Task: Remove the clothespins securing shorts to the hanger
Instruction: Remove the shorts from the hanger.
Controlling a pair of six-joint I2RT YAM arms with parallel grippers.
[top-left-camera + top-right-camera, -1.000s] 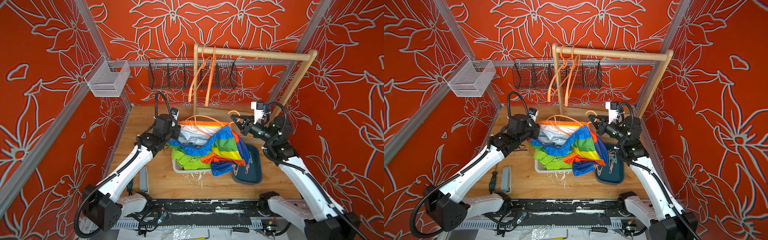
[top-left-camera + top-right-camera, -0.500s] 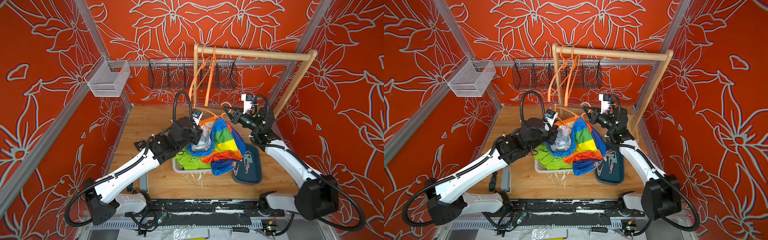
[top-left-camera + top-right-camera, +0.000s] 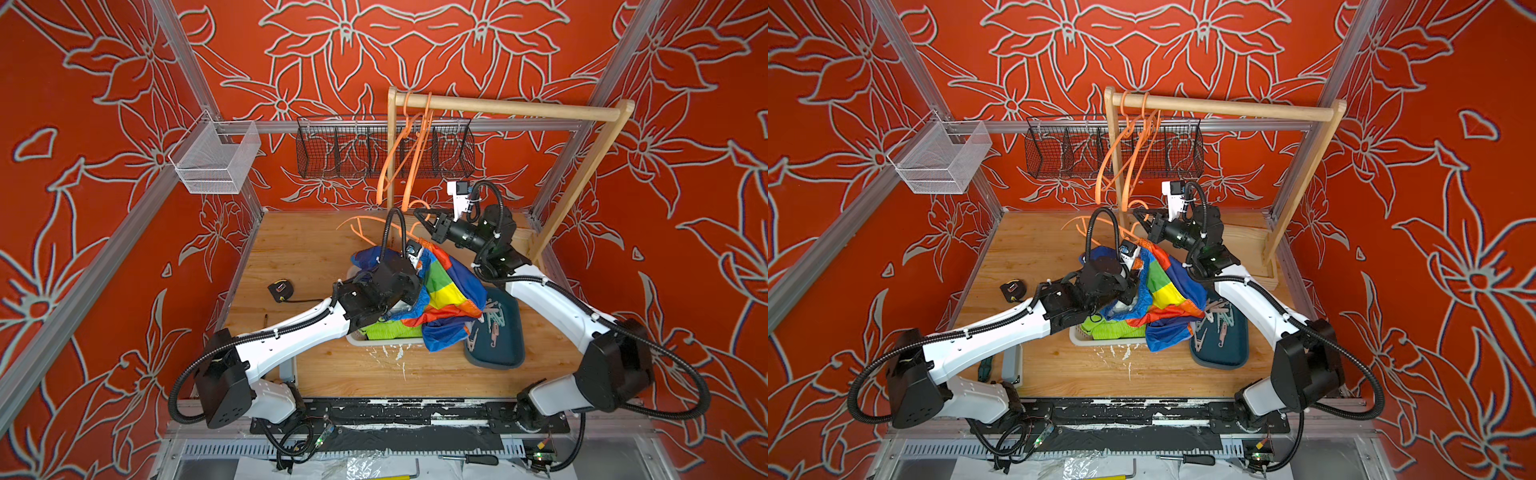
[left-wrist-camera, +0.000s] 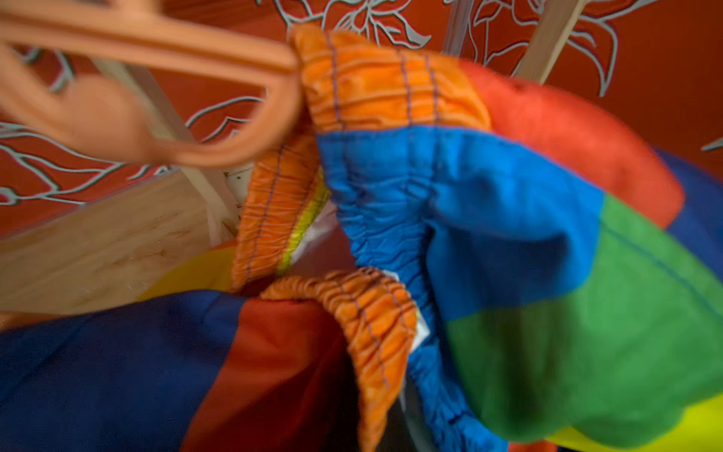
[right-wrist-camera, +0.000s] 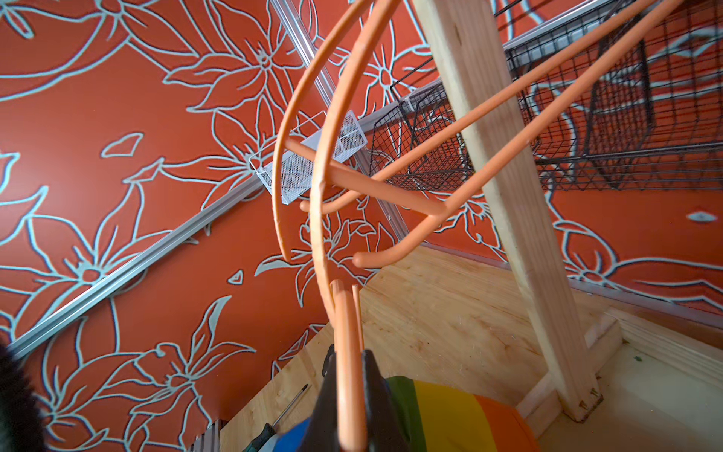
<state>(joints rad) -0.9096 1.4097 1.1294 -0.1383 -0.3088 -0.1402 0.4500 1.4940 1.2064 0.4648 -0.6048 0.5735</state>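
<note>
At the bench's middle, in both top views, the rainbow shorts (image 3: 446,291) drape over a white bin (image 3: 374,341), with the green shorts (image 3: 384,330) beneath. The left gripper (image 3: 1128,289) sits buried in the cloth at their nine o'clock, clenched; whether it pinches fabric we cannot tell. At twelve o'clock the right gripper (image 3: 424,214) clamps the hanger (image 3: 361,222). Loose clothespins (image 3: 492,322) lie in the tray (image 3: 513,357) at four o'clock.

In the left wrist view, the orange waistband (image 4: 391,90) bunches against the hanger's end. We see no pin there, though the frame is blurred.

In the right wrist view, black fingers (image 5: 375,399) squeeze the hanger's hook. The spare hangers (image 5: 508,101) and the rail post (image 5: 508,203) are close ahead.

We judge three risks. The held hanger may hook a spare one or knock the post, being so near. A pin hidden in the folds could drag the shorts, and the bin with them. The hem over the tray could sweep pins out.
</note>
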